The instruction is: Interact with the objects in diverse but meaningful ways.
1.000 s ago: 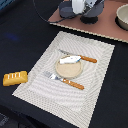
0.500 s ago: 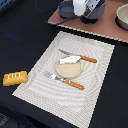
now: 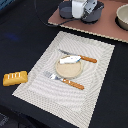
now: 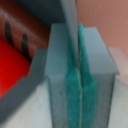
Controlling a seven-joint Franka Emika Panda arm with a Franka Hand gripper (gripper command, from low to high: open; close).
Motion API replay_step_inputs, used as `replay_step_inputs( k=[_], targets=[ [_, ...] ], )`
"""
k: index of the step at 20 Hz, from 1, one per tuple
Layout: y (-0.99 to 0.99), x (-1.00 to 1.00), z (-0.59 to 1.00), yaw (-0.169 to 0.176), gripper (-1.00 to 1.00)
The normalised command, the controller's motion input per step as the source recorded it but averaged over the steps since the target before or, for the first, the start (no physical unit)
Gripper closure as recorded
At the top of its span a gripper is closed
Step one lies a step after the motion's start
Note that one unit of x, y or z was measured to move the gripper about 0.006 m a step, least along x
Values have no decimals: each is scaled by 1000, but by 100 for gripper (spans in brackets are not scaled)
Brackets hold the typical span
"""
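Observation:
My gripper [image 3: 82, 7] is down in a dark grey pot [image 3: 66, 11] on the pinkish tray [image 3: 107, 27] at the back. In the wrist view the gripper [image 4: 80, 95] has its green pads [image 4: 70, 95] pressed together on a thin grey wall [image 4: 71, 20] of the pot. Beside them lie a red tomato [image 4: 12, 65] and a brown sausage [image 4: 22, 27]. A yellow scored bread loaf [image 3: 15, 78] lies on the dark table off the mat's edge, at the exterior view's left. The pale silvery flat piece [image 3: 70, 60] rests on a beige plate [image 3: 70, 72].
The plate sits mid-placemat [image 3: 95, 95] between an orange-handled knife [image 3: 82, 57] and fork [image 3: 65, 81]. A cream-coloured bowl [image 3: 122, 17] stands on the tray at the exterior view's right.

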Motion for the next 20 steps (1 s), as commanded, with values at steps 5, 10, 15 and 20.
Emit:
replay_step_inputs(
  k=[5,10,15,20],
  targets=[
    [336,243,99,0,-100],
    [411,299,21,0,-100],
    [397,295,69,0,-100],
    [334,346,911,-19,-100]
  ],
)
